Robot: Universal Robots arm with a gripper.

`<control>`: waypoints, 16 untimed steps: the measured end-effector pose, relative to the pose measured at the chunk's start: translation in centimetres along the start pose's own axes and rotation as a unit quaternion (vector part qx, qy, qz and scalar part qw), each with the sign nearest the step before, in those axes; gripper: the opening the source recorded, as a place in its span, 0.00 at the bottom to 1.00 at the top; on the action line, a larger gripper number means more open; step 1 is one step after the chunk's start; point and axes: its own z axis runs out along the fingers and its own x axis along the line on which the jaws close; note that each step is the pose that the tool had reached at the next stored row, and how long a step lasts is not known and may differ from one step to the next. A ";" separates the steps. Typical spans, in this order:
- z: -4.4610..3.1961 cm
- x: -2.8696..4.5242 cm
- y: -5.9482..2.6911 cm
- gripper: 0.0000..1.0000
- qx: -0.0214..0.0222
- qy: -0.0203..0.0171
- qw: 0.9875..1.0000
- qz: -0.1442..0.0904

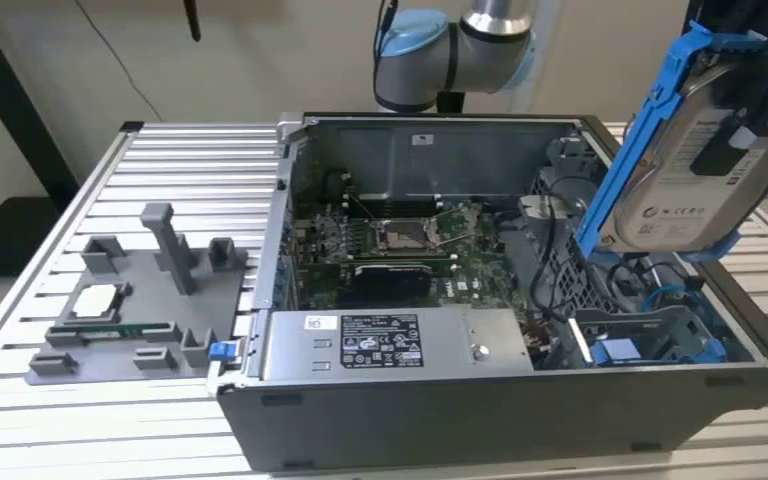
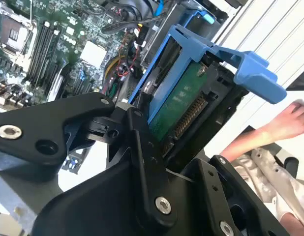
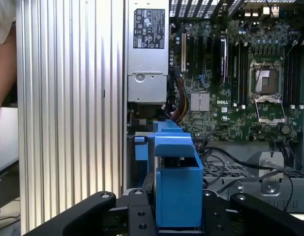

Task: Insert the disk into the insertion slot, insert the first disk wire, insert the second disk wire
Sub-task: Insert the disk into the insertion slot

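We find the disk (image 1: 688, 150) in its blue carrier held in the air above the computer case (image 1: 491, 420), over the end of the case toward the exterior view's right. It stands steeply tilted, label side facing the exterior camera, and touches no part of the case. In the second wrist view its green circuit board faces the camera. The claw (image 2: 176, 147) is clenched on the disk, one black finger pressed against each side of the carrier.

The insertion slot (image 1: 644, 340), of grey metal with blue fittings, sits inside the case directly below the disk and holds nothing. Loose cables (image 1: 644, 275) lie in the case just beside the slot. The power-supply box (image 1: 384, 345) lies along the near wall of the case, and the motherboard (image 1: 404, 240) lies behind it.

The case rests on a slatted metal surface (image 1: 37, 420). A grey fixture tray (image 1: 144, 300) sits beside the case, on the exterior view's left. In the second wrist view a person's hand (image 2: 289, 120) shows outside the case.
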 end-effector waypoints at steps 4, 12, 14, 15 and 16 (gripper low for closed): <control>0.41 0.03 -0.14 0.00 0.000 0.000 1.000 0.002; 1.31 0.03 -0.49 0.00 0.000 0.000 1.000 0.004; 1.53 0.04 -0.63 0.00 0.000 0.000 1.000 0.004; 1.63 0.04 -0.72 0.00 0.000 0.000 1.000 0.004; 1.73 0.05 -0.81 0.00 0.000 0.000 1.000 0.004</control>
